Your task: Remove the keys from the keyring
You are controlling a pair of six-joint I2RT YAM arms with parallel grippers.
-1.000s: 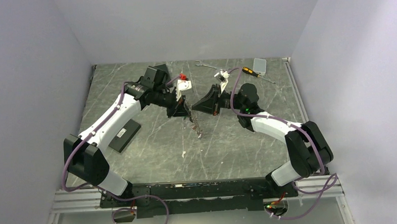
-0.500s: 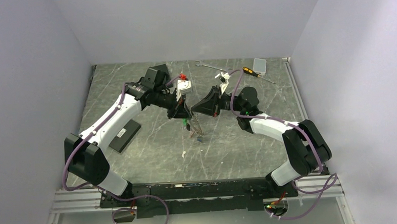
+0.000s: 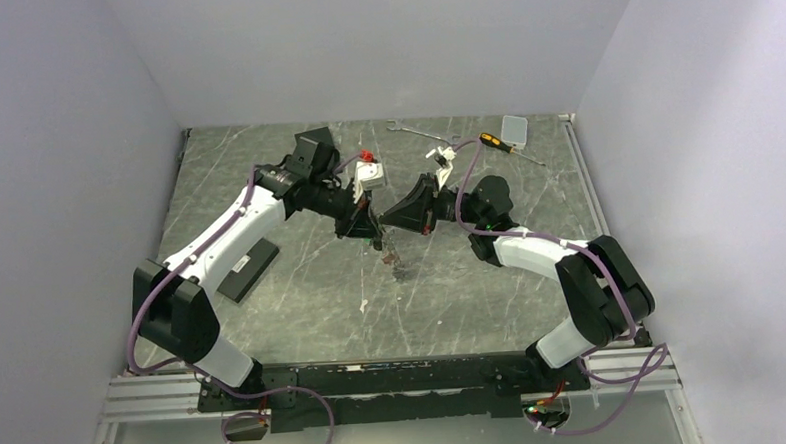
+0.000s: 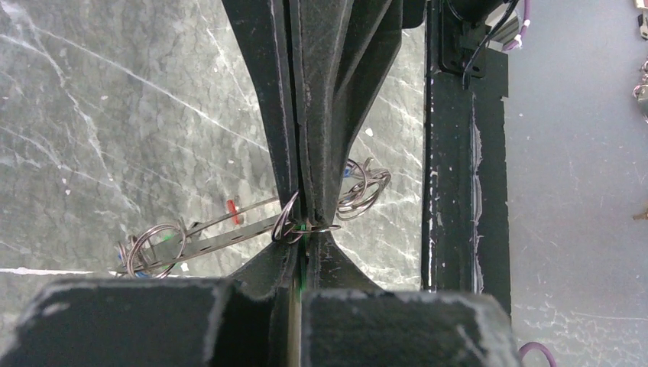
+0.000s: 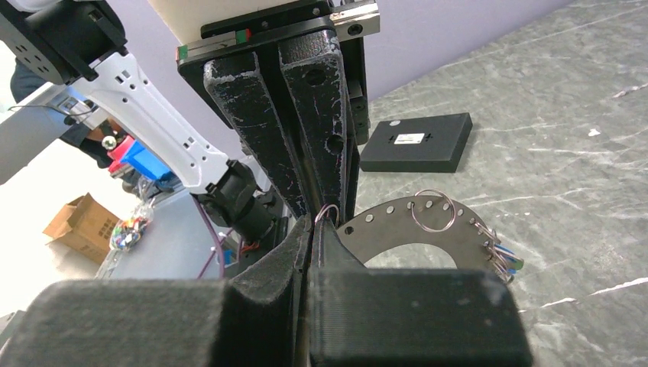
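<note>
The right end effector [image 5: 315, 223] is clenched tight, and a small wire ring [image 5: 328, 212] pokes out from its tips. The left end effector [image 4: 304, 240] is clenched too and meets it tip to tip. The keyring [image 5: 397, 228], a flat grey band with little holes, starts right at the right end effector's tips and curves away from them. It is up in the air, off the tabletop [image 5: 573, 115]. The left end effector seems to grip its edge, but the tips hide the exact spot. The keys [image 5: 503, 260] hang in a bunch on the part of the keyring far from the right end effector. A black box [image 5: 416, 142] lies on the tabletop beyond it.
</note>
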